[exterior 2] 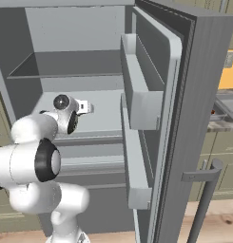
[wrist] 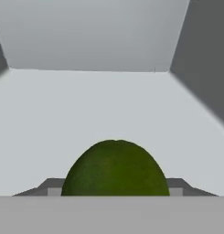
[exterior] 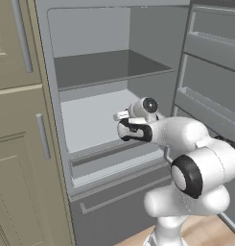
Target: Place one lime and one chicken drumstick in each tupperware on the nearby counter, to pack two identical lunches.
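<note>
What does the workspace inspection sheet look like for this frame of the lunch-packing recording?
Surface: pale fridge shelf, bare where it shows; a darker shelf sits above it.
Job's things: green lime sits between the finger tips in the hand view, close to the camera; whether the pads touch it cannot be told.
Clutter: nothing seen.
Grippers: gripper reaches into the fridge at the lower shelf's height; whether the jaws are closed on the lime cannot be told.
Cables: nothing seen.
Surroundings: fridge door stands open on the right, with door bins; beige cabinets with bar handles on the left; wooden floor below.
</note>
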Available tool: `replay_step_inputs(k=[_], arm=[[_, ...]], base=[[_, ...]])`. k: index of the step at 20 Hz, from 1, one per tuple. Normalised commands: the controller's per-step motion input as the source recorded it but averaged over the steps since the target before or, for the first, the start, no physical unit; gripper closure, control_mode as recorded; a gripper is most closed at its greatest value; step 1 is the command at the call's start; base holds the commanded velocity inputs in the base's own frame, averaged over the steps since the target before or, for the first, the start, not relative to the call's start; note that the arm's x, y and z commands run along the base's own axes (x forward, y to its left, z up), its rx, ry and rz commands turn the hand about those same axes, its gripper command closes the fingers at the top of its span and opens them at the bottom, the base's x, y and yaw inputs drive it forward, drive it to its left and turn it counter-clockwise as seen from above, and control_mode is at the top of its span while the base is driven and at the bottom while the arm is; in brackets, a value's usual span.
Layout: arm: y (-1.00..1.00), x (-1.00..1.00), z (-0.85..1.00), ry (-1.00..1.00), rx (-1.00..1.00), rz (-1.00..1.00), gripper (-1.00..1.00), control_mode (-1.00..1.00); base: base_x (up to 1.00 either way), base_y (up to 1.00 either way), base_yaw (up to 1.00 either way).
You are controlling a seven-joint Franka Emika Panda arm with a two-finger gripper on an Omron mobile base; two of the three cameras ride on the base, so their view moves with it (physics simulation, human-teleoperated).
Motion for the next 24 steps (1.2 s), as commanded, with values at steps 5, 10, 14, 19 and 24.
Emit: replay_step_inputs(k=[5,10,14,19,24], arm=[[-0.16,-1.00,1.00,-0.22,0.00,0.00,1.00,-1.00],[-0.05,-1.00,0.95,-0.01,0.00,0.00,1.00,-1.00],[0.00,-0.91,0.53,0.10,0.00,-0.02,1.00,-1.00],[-0.01,-0.62,0.47,0.32,0.00,-0.03,1.00,-1.00],[-0.02,-0.43,0.04,0.17,-0.02,-0.05,1.00,-1.00]], base=[[0.00,0.00,0.00],[0.00,0.00,0.00],[0.00,0.00,0.00],[0.00,0.00,0.00],[0.00,0.00,0.00]])
